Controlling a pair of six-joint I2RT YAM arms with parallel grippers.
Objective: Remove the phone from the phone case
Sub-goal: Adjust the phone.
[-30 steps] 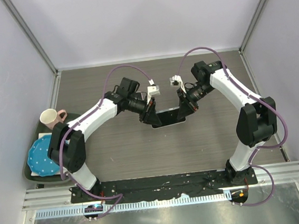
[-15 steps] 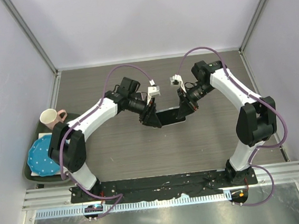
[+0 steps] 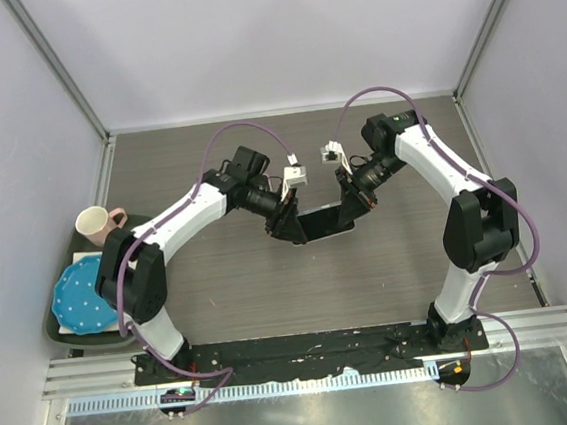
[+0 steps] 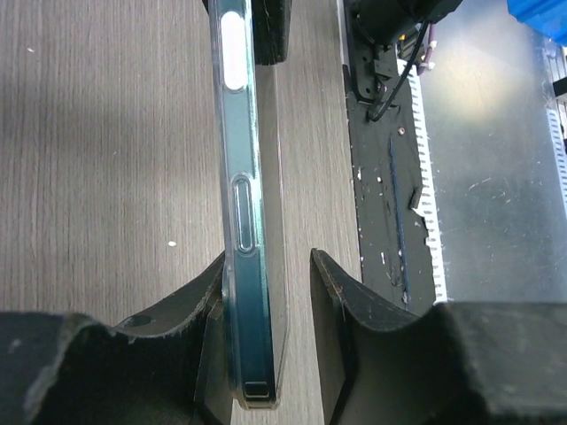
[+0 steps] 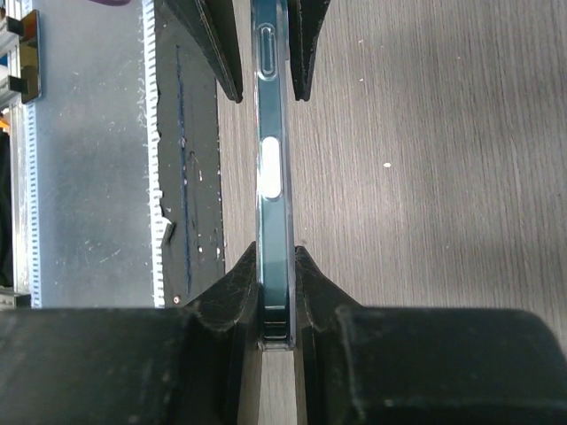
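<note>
A dark teal phone in a clear case [image 3: 325,221] hangs above the wooden table between my two grippers. In the right wrist view the phone [image 5: 275,150] shows edge-on, and my right gripper [image 5: 275,255] is shut on its end, both fingers pressed on the case. In the left wrist view the phone [image 4: 244,221] rests against one finger [image 4: 213,292], with a gap to the other finger [image 4: 332,292], so my left gripper [image 4: 266,262] is open around its other end. In the top view my left gripper [image 3: 286,222] and right gripper [image 3: 355,203] face each other.
A cream mug with a pink handle [image 3: 95,224] and a blue dotted plate [image 3: 83,295] sit on a dark tray [image 3: 64,329] at the left edge. A black rail [image 3: 317,348] runs along the near edge by the arm bases.
The phone has stayed in about the same place and at about the same slant in the top view. Both wrists have moved a little.
</note>
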